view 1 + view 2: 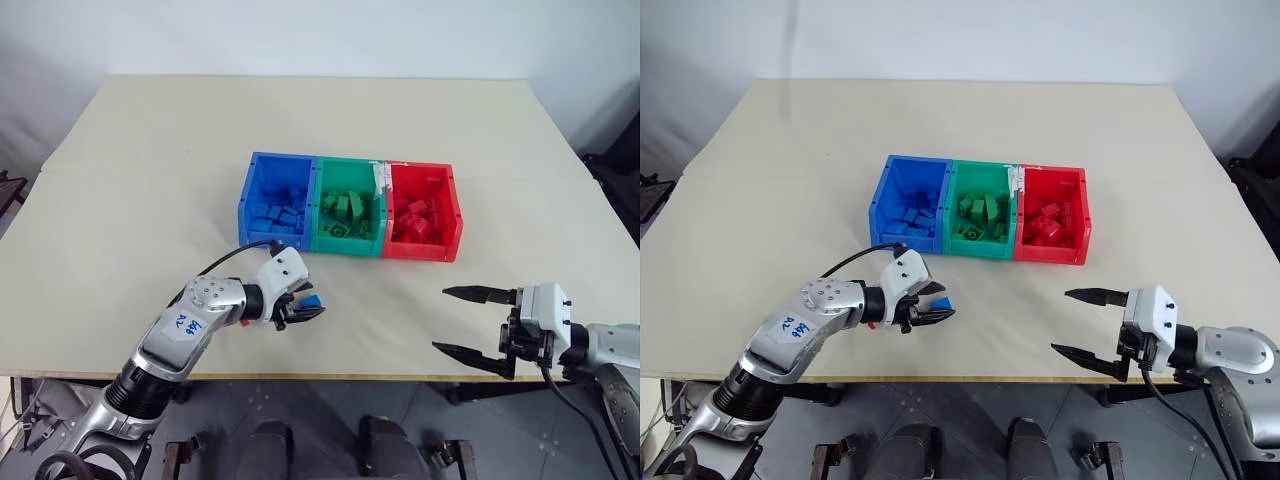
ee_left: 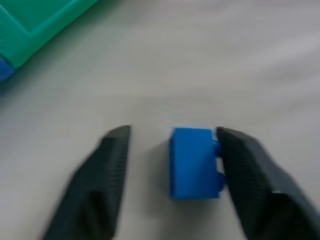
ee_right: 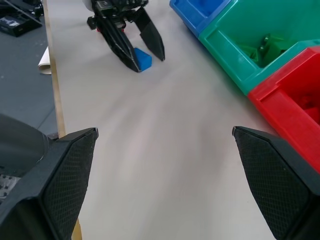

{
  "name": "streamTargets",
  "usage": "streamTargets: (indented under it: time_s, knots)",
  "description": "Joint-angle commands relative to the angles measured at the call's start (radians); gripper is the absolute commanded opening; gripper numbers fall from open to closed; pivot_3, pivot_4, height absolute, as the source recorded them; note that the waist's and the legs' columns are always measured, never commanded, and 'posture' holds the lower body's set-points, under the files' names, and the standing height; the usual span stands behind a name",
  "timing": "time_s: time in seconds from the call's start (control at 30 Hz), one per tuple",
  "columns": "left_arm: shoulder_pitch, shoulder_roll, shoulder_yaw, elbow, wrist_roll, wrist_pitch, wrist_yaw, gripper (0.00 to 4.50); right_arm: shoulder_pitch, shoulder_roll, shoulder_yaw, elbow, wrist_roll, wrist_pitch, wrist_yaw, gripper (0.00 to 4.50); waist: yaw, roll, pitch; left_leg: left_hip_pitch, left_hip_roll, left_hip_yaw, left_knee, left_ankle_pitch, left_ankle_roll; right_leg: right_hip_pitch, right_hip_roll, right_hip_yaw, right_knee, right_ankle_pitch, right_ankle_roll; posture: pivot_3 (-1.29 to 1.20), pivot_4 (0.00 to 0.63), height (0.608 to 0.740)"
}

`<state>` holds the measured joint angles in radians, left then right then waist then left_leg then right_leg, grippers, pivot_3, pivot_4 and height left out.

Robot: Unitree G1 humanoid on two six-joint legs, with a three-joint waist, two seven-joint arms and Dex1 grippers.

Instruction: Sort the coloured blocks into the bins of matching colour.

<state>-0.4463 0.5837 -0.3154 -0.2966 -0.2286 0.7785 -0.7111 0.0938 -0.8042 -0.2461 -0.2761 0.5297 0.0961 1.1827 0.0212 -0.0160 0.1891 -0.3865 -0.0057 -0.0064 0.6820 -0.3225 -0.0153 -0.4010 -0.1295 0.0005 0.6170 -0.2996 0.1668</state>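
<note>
The left gripper [image 1: 306, 308] straddles a blue block [image 1: 311, 301] on the table [image 1: 150, 180], one finger touching it, the other apart. Beyond sit the blue bin [image 1: 252, 195], green bin [image 1: 347, 245] and red bin [image 1: 452, 215], filled. At right, the right gripper [image 1: 467, 320] gapes wide, empty.

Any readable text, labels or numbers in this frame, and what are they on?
Handwritten blue marks on a white sticker on the left forearm: too small and scrawled to read.
White tape strip on the red bin rim: no legible writing.
No other text visible.
</note>
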Motion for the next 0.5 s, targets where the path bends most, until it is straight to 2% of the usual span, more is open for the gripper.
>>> streamTargets:
  time_s: [0.03,0.07,0.1,0.23,0.3,0.4,0.5]
  knots:
    - [0.024,0.023,-0.019,-0.035,0.018,-0.024,-0.025,1.34,0.004,0.006,-0.022,-0.034,0.020,-0.002,-0.011,4.50,0.000,0.000,0.000,0.000,0.000,0.000,0.000,0.000,0.000,0.000,0.000,0.000,0.000,0.000,0.000,0.00,0.150,0.740]
    - [0.029,0.027,-0.009,-0.032,0.026,-0.034,-0.015,1.03,0.002,0.015,-0.021,-0.034,0.025,-0.003,-0.017,4.50,0.000,0.000,0.000,0.000,0.000,0.000,0.000,0.000,0.000,0.001,0.000,0.000,0.000,0.000,0.000,0.00,0.150,0.740]
    - [0.032,0.027,0.002,-0.028,0.036,-0.052,-0.001,0.95,0.001,0.023,-0.021,-0.038,0.032,0.002,-0.028,4.50,0.000,0.000,0.000,0.001,0.000,0.000,0.000,0.000,0.000,0.001,0.000,0.000,-0.001,0.000,0.000,0.00,0.150,0.740]
    - [0.061,-0.014,0.091,-0.036,-0.001,-0.161,0.017,0.95,0.001,0.078,-0.018,-0.081,0.060,0.015,-0.088,4.50,0.000,0.000,0.000,0.001,0.000,-0.002,0.000,0.000,0.000,0.002,0.000,0.000,-0.003,0.000,0.000,0.00,0.150,0.740]
    - [0.070,-0.068,0.181,-0.047,-0.061,-0.188,0.043,0.95,-0.008,0.106,-0.015,-0.103,0.070,0.022,-0.121,4.50,0.001,0.000,0.000,0.001,0.001,-0.004,0.000,0.000,0.000,0.002,0.000,0.000,-0.004,0.000,0.000,0.00,0.150,0.740]
    - [0.014,-0.161,0.403,-0.015,-0.113,-0.325,0.161,0.95,-0.067,0.169,-0.019,-0.138,0.095,0.027,-0.215,4.50,0.002,0.000,0.000,0.001,0.000,-0.009,0.000,0.000,0.000,0.002,-0.001,0.000,-0.005,0.000,0.001,0.00,0.150,0.740]
    - [-0.058,-0.136,0.462,0.082,-0.084,-0.324,0.199,0.95,-0.107,0.178,-0.018,-0.131,0.092,0.037,-0.238,4.50,0.002,0.000,0.000,0.001,0.000,-0.009,0.001,0.001,-0.002,0.002,0.000,-0.001,-0.005,0.000,0.001,0.00,0.150,0.740]
